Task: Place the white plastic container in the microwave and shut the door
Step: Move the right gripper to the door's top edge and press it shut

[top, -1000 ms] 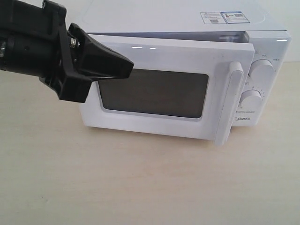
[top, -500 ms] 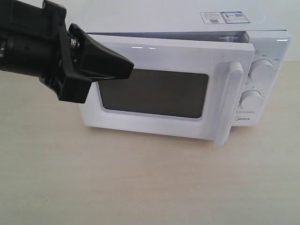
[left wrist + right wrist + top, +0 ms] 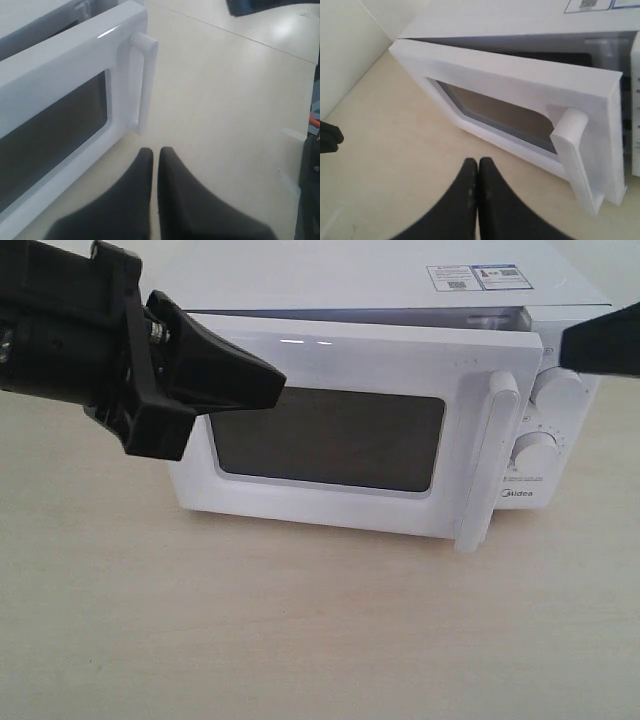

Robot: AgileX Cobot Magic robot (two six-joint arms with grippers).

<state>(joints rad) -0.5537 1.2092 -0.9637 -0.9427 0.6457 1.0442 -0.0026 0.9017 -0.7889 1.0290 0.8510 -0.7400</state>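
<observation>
Left pincer (image 3: 272,380), upper left, is seen closed and empty, before the hinge side. The door (image 3: 330,440) is found ajar, its upright handle (image 3: 490,455) lying centre-right, nearer the right pincer (image 3: 575,343), likewise closed. The white plastic container is not seen; it is judged to be inside the microwave (image 3: 350,280).

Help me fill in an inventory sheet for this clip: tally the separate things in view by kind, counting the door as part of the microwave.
Microwave: 1
Knobs: 2, the upper knob and the lower knob
Stickers: 2, the left sticker and the right sticker
Grippers: 2, the left gripper and the right gripper
Total: 7
</observation>
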